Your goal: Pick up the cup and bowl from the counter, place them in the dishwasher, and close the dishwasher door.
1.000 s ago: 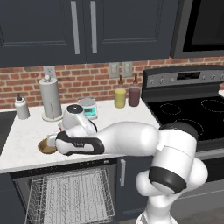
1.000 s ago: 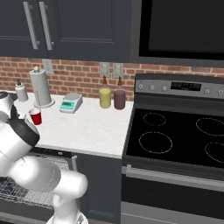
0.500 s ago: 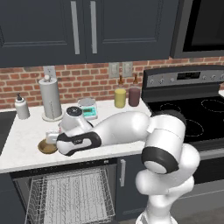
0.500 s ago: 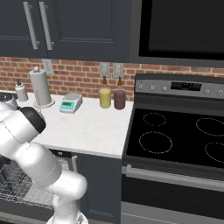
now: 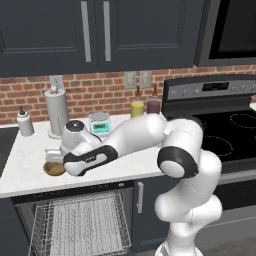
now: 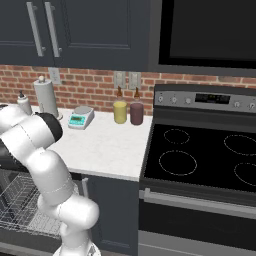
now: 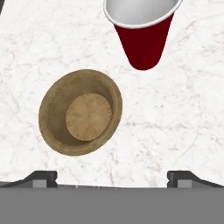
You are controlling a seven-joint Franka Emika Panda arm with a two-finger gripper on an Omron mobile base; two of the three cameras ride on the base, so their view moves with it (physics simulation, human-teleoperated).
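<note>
Cup [image 7: 144, 30] and bowl [image 7: 80, 118] sit on the counter [image 7: 175, 122] beneath the wide-open, empty gripper [image 7: 112, 177]; dishwasher [image 5: 80, 225] open, nothing loaded yet.

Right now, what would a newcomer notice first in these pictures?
The white arm, bent low over the counter, hand above the tan bowl. In the hand view the red cup stands beside that bowl, and the jaws are wide open. Below the counter, the dishwasher stands open, wire rack showing.

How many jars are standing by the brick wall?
2: a yellow jar and a maroon jar beside it, on the counter next to the stove. The arm may hide others.
</note>
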